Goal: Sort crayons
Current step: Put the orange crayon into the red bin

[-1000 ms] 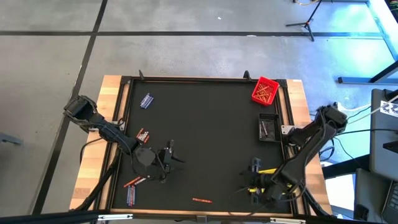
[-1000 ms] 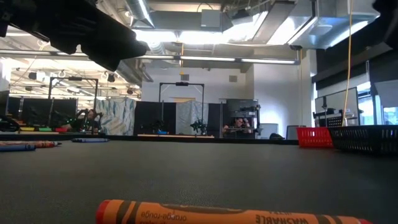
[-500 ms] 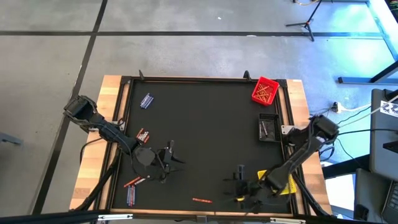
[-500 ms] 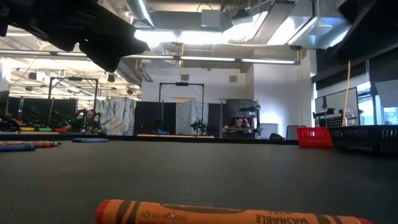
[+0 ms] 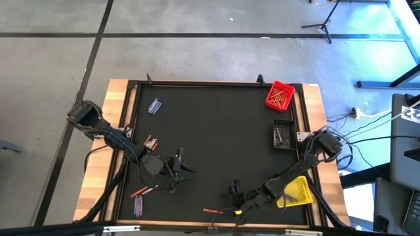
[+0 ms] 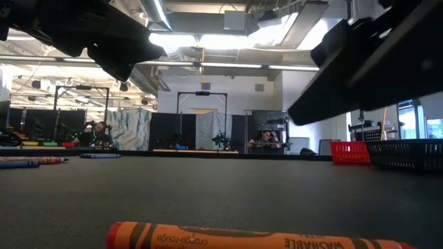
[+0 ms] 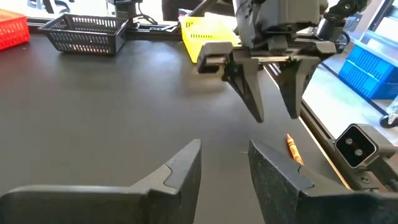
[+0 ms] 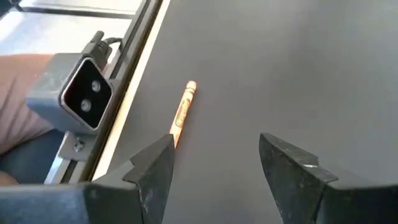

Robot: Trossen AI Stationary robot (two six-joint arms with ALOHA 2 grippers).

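- Our right hand (image 5: 235, 200), fingers apart and empty, hovers near the orange crayon (image 5: 212, 211) lying by the tabletop's (image 5: 216, 131) front edge.
- We judge it may close beside the crayon, which sits off-centre of the fingers, and roll it.
- Our left hand (image 5: 178, 165) waits, fingers parted, near other crayons (image 5: 140, 193).

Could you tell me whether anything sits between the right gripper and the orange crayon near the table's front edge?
Nothing visible does: the right gripper, jaws open, hangs beside the orange crayon, with only bare mat between them.
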